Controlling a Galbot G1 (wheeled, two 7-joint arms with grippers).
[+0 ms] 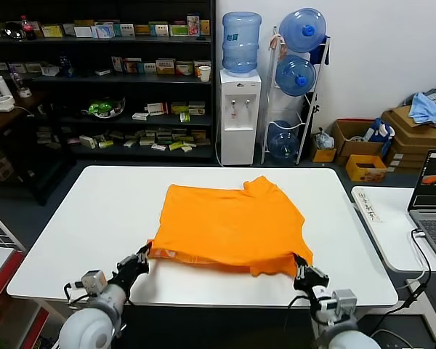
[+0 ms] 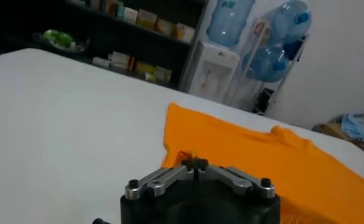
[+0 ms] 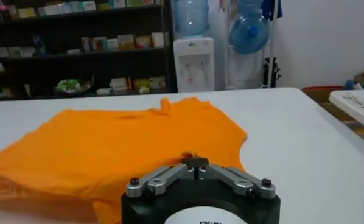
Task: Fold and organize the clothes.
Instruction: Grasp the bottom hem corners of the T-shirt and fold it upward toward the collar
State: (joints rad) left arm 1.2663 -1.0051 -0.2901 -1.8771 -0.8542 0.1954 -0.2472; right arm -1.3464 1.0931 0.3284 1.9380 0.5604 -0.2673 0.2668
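1. The orange T-shirt (image 1: 232, 227) is lying in the middle of the white table (image 1: 94, 225), already doubled over, with white lettering peeking out at its lower left edge in the head view.
2. The left gripper (image 1: 139, 262) is pinching the shirt's near left corner, and the right gripper (image 1: 304, 275) is pinching the near right corner; both sets of jaws are closed down on cloth.
3. The shirt is looking light, soft and limp, so it is likely to sag and crease between the two holds. Corners and hem edges are seeming the best places to grip, keeping the span taut.
4. The head view is showing the whole outline and both holds at once.
5. The left wrist view is showing the shirt's far sleeve and the bare tabletop beside it, but the lettering is not showing there.
6. The right wrist view is showing the lettering at its lower left.
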